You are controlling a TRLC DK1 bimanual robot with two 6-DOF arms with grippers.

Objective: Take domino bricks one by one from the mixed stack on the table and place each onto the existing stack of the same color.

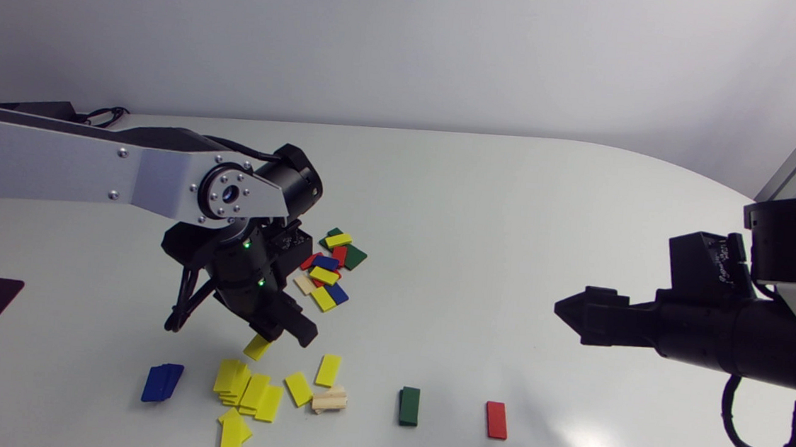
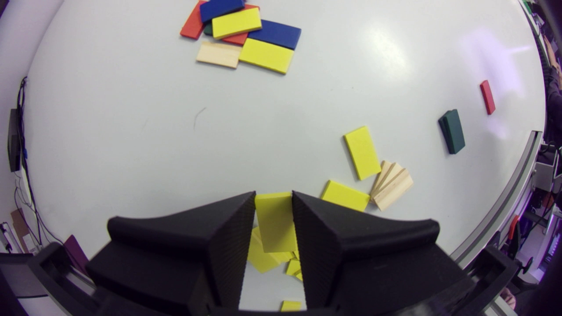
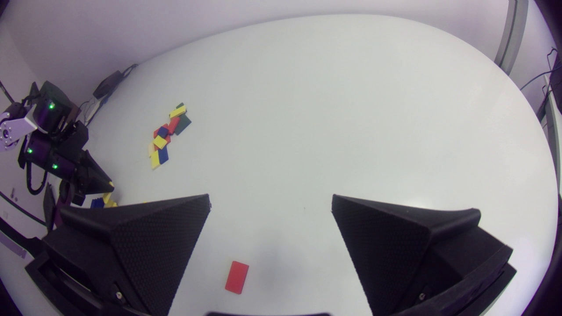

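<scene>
While the left gripper (image 1: 284, 333) hangs above the near side of the table (image 1: 512, 211), its two black fingers are closed on a yellow brick (image 1: 257, 347), one on each long edge; the left wrist view shows the brick (image 2: 275, 219) pinched between them.

Read the overhead view as a clock face centred on the table. The mixed stack (image 1: 329, 268) of yellow, red, blue, green and wooden bricks sits between 9 and 10 o'clock, just beyond the left arm's wrist. The sorted stacks run along the near edge:

- The blue stack (image 1: 162, 382) is at 8 o'clock.
- The yellow pile (image 1: 246, 391) is at 7 o'clock, loose and spread out, directly under the held brick.
- A fanned wooden stack (image 1: 329, 400) lies just past it, with two stray yellow bricks beside it.
- The green stack (image 1: 409, 405) is at 6 o'clock.
- A single red brick (image 1: 496, 419) is at 5 o'clock.

The right gripper (image 1: 571, 312) hovers at 3 o'clock, fingers wide apart and holding nothing, with the red brick on the table below it in its wrist view.

The step in hand appears to be the placing: the brick is lifted and over its matching colour. The next move likely calls for lowering it flat onto the pile, then letting go gently. The pile is untidy, so a tilted release could make the brick slide off. Many bricks remain in the mixed stack, so the task looks far from finished.
</scene>
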